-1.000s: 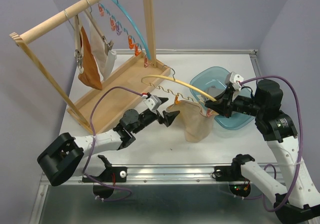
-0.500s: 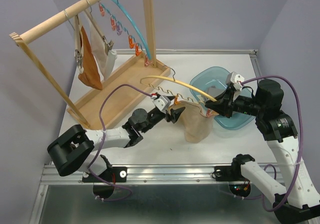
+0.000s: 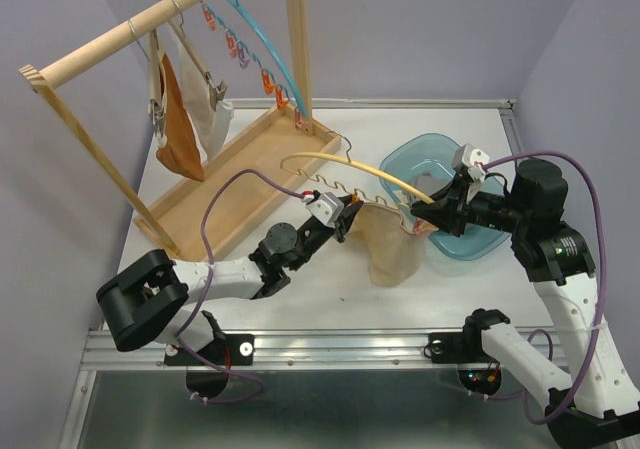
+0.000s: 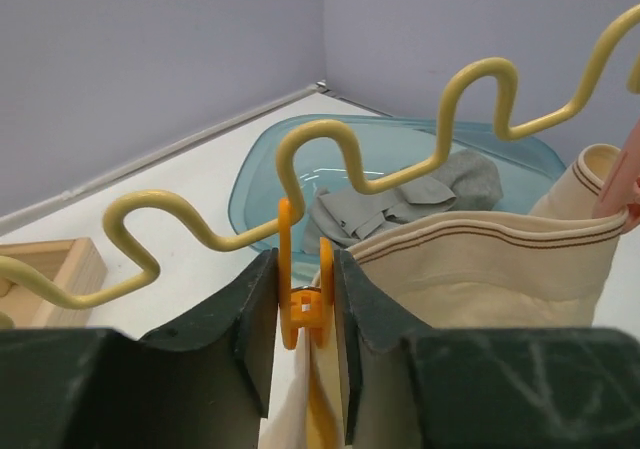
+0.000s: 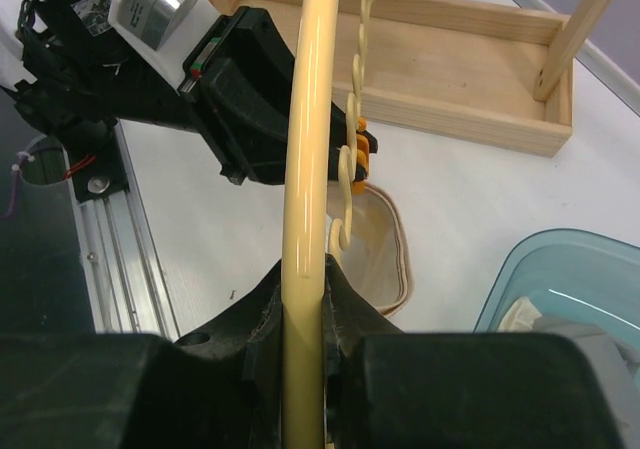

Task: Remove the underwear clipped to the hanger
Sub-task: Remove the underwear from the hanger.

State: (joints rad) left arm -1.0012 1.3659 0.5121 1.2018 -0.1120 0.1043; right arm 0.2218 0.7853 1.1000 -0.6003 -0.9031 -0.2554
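Left gripper [image 4: 303,274] is on the orange clip [image 4: 286,231], jaws pinching it. Right gripper [image 5: 303,284] has its jaws clamped round the yellow hanger [image 5: 305,119]. Beige underwear [image 3: 393,249] hangs from that hanger, just beside the teal basin [image 3: 470,249]. A grey pair [image 4: 450,179] lies inside the basin.

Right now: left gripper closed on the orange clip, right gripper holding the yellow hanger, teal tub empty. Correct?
Not quite: the teal tub isn't empty. The left wrist view shows grey underwear lying in it. The rest holds: the left gripper is closed on the orange clip, and the right gripper holds the yellow hanger.
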